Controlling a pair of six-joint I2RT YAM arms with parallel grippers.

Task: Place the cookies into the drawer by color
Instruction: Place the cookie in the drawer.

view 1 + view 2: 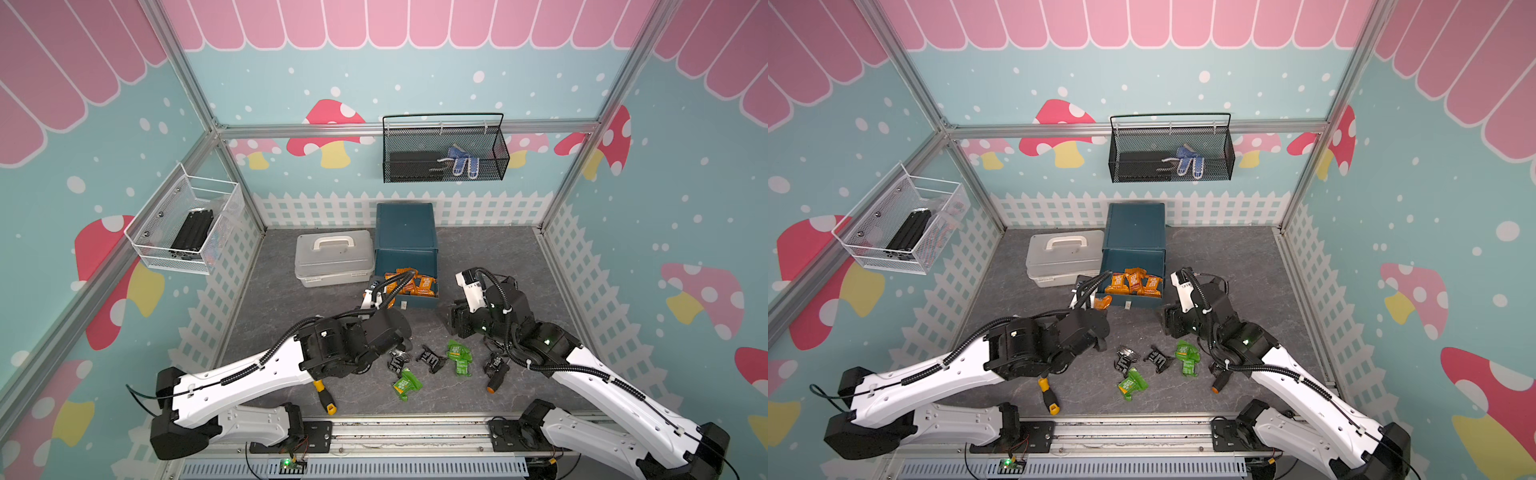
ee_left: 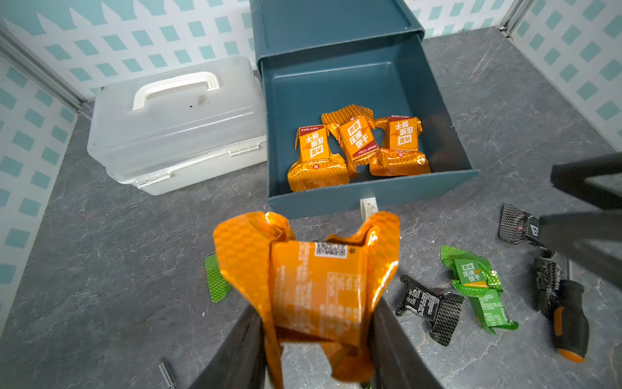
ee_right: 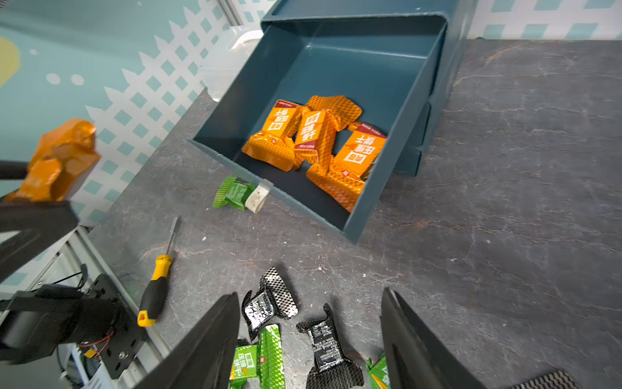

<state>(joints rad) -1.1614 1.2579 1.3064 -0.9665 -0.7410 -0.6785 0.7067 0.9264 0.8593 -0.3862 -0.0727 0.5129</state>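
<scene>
The teal drawer (image 1: 405, 226) cabinet has one drawer pulled out (image 2: 319, 202), and three orange cookies (image 2: 356, 148) lie in it. My left gripper (image 2: 316, 336) is shut on another orange cookie (image 2: 313, 279), held just in front of the open drawer and also seen in a top view (image 1: 1102, 302). My right gripper (image 3: 309, 294) hangs open and empty above loose cookies on the floor: black ones (image 3: 269, 303) (image 3: 324, 343) and a green one (image 3: 259, 360). More green cookies (image 1: 405, 384) (image 1: 459, 355) lie between the arms. One green cookie (image 3: 234, 195) lies by the drawer's white pull tab.
A pale grey lidded case (image 1: 332, 257) stands left of the cabinet. A yellow-and-black screwdriver (image 1: 324, 395) lies under my left arm, and an orange-and-black one (image 1: 496, 380) lies by my right arm. Wire baskets (image 1: 444, 149) (image 1: 187, 224) hang on the walls.
</scene>
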